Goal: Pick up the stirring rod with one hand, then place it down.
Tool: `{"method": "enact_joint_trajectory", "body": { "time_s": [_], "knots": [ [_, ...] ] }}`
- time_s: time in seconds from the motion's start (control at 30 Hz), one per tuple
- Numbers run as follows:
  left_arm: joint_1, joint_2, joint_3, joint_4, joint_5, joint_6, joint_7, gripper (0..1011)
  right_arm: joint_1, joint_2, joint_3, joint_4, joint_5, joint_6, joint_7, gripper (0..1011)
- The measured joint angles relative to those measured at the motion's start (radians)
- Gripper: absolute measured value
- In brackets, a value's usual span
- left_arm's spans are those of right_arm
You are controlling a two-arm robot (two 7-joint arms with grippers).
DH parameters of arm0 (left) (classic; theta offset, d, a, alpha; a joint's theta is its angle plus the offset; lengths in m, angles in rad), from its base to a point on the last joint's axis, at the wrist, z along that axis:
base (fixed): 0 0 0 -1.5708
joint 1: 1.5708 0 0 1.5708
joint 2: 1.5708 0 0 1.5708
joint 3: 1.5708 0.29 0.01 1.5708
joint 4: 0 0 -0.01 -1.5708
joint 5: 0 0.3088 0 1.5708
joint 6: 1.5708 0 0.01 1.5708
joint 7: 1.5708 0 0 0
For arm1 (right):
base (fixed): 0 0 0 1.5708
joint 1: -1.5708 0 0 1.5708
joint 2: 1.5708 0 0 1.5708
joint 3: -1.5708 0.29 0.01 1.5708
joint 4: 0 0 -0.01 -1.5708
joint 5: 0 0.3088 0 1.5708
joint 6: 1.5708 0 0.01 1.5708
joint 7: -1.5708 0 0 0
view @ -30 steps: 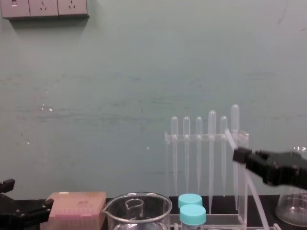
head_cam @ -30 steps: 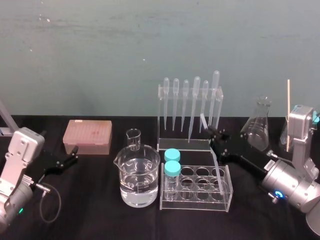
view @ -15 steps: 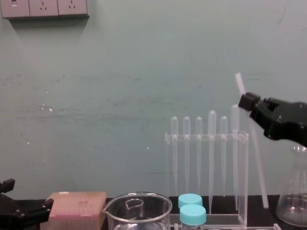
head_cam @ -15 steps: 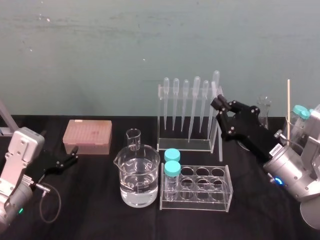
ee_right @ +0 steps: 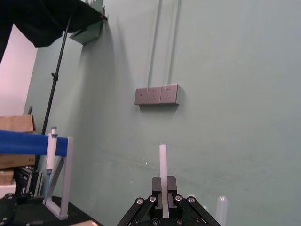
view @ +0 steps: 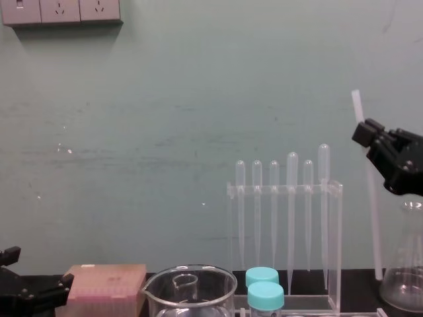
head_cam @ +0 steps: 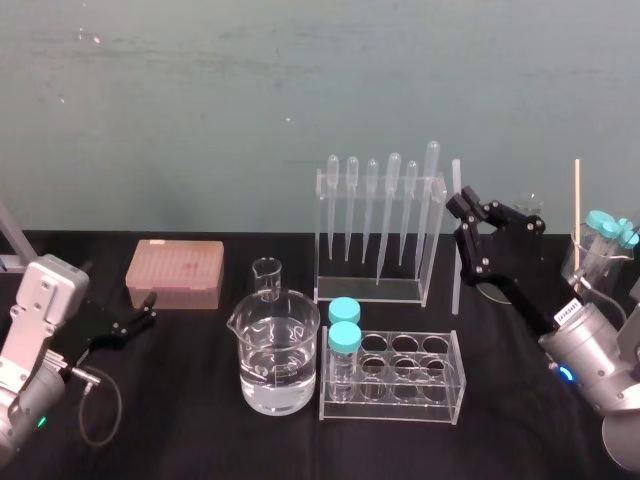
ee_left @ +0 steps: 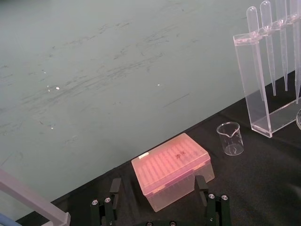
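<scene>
Rod [head_cam: 457, 275]: thin, straight, translucent white, near upright, right of centre.
Right gripper [head_cam: 462, 207]: black, blocky, clamped on rod's upper part.
Left gripper [head_cam: 146, 310]: lower left, jaws apart.

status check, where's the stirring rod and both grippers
Right gripper shut on stirring rod, rod near upright. Left gripper open, parked by pink box. Pipette rack and flask close either side of rod.
</scene>
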Motion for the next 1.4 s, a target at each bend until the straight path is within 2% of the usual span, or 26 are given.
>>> {"method": "enact_joint_trajectory", "body": {
  "time_s": [0.13,1.4],
  "knots": [
    [0.0,0.0,0.0,0.0,0.0,0.0,0.0,1000,-0.007,-0.001,0.009,0.008,-0.004,0.009,0.002,65],
    [0.0,0.0,0.0,0.0,0.0,0.0,0.0,1000,-0.003,0.001,0.003,0.003,-0.001,0.009,0.004,65]
  ]
}}
